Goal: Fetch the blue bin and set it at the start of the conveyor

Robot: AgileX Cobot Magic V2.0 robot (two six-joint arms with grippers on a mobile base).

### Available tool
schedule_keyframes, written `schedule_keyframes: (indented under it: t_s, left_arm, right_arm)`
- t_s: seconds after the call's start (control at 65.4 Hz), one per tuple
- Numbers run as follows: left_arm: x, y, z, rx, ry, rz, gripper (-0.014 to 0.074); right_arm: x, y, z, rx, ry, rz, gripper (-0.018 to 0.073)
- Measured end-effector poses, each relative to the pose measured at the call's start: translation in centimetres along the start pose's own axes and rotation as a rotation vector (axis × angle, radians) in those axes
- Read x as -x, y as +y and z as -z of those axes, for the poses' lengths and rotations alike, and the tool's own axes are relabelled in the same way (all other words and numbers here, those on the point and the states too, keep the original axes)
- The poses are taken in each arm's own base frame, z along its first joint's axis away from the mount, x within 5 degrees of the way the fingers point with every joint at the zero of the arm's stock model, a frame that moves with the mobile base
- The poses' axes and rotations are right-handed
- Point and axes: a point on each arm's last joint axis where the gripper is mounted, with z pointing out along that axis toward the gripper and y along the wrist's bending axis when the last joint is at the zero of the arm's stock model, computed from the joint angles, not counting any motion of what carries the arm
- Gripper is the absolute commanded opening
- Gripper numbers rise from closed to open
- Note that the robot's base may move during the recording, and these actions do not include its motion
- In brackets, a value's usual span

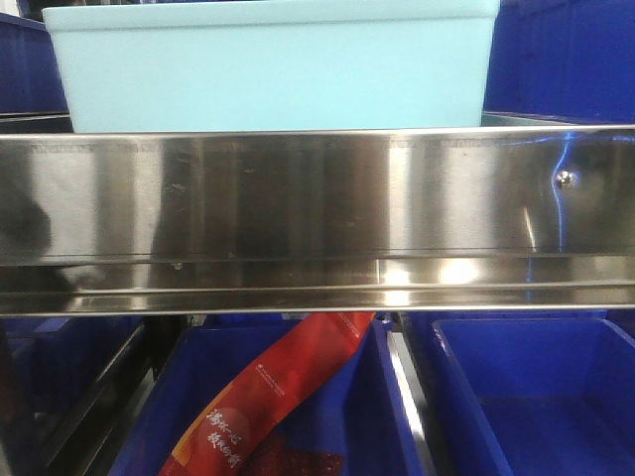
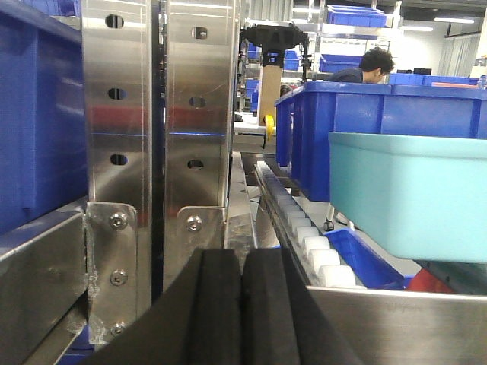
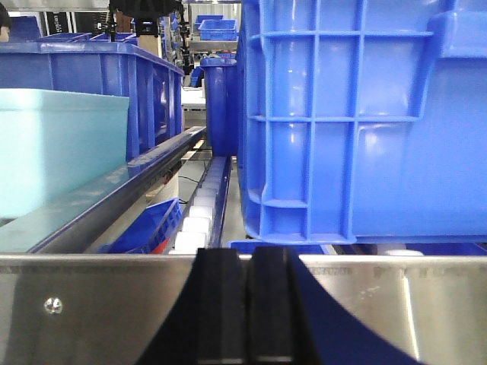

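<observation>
Pale-cyan blue bin (image 1: 268, 69) sits btwn my arms, long axis crosswise: rt of left end effector (image 2: 242, 304), left of right end effector (image 3: 249, 304). Both pinched closed, empty.

**Racking and stock around the shelf**

Stainless-steel shelf rail (image 1: 317, 198) spans the front view, one screw (image 1: 565, 178) at right. Below it, a red printed packet (image 1: 273, 397) lies slantwise in a dark blue bin (image 1: 337, 426). A second blue bin (image 1: 536, 367) sits just beside it. Perforated steel upright (image 2: 122, 114). Row of white rollers (image 2: 313, 245). Ribbed blue crate (image 3: 365, 122). Dark-haired person (image 2: 377, 61) far back.
</observation>
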Motion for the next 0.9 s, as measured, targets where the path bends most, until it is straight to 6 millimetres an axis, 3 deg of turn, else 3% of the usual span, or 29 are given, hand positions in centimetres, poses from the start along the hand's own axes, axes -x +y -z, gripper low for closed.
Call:
schedule_keyframes:
  t_s: [0.902]
  left_arm:
    - [0.00,0.00,0.00,0.000,0.000,0.000,-0.0111]
  right_arm:
    - [0.00,0.00,0.00,0.000,0.000,0.000,-0.0167]
